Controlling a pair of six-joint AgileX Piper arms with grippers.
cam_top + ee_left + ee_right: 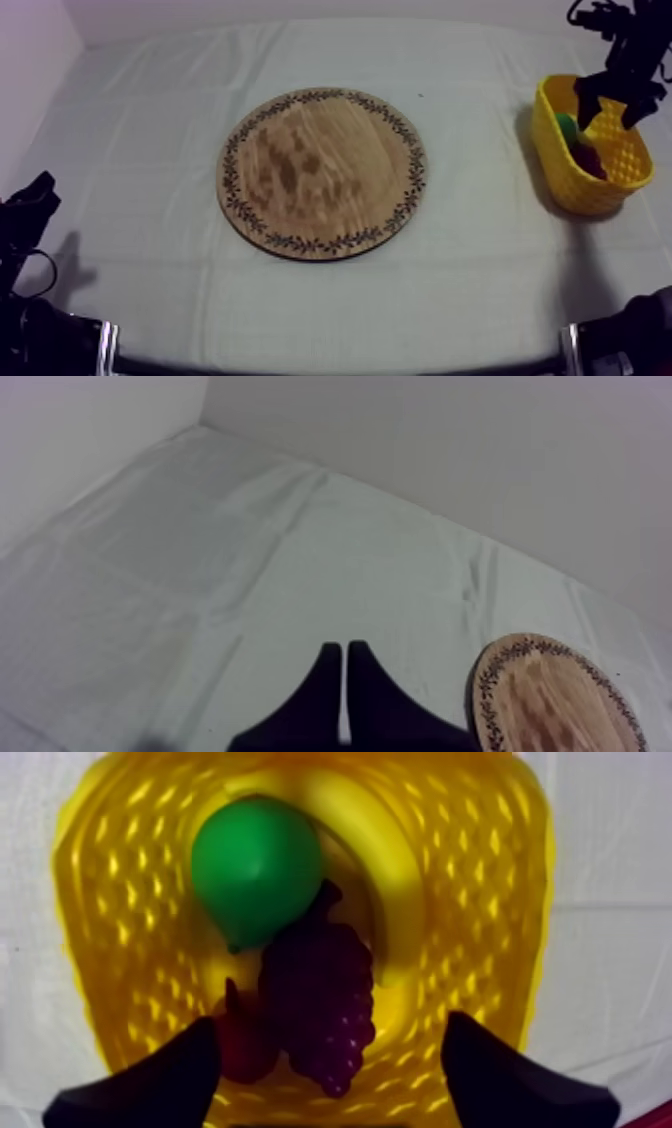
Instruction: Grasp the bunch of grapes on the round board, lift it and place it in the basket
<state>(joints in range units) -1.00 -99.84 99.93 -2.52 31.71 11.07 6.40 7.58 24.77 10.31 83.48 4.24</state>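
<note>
Black fingers [490, 1077] of the right gripper [330, 1024] stand wide apart with nothing between them, hanging over the open basket [110, 902]. Grapes [320, 987] lie inside on the basket floor, free of both fingers, touching a pear [258, 867] and a small red fruit [238, 1047]; a curved yellow shape behind them looks like a banana [375, 872].

From above, the board [322, 172] is bare mid-table, and the right gripper [608, 108] hovers over the basket [560, 165] at the table's right edge. The left gripper [32, 205] sits low at its own side, its fingers [325, 686] together in a narrow wedge, well away from the board [555, 696].

Step, as I judge it: drop done, task near complete. Next move calls for a straight lift clear of the basket rim, without snagging the wall.

- Grapes: dark purple, knobbly, tapering cluster.
- Pear: smooth, glossy green.
- Basket: yellow plastic, perforated lattice walls.
- Board: round, wood grain, leaf-pattern rim.
- Cloth: grey-white, lightly creased.
</note>
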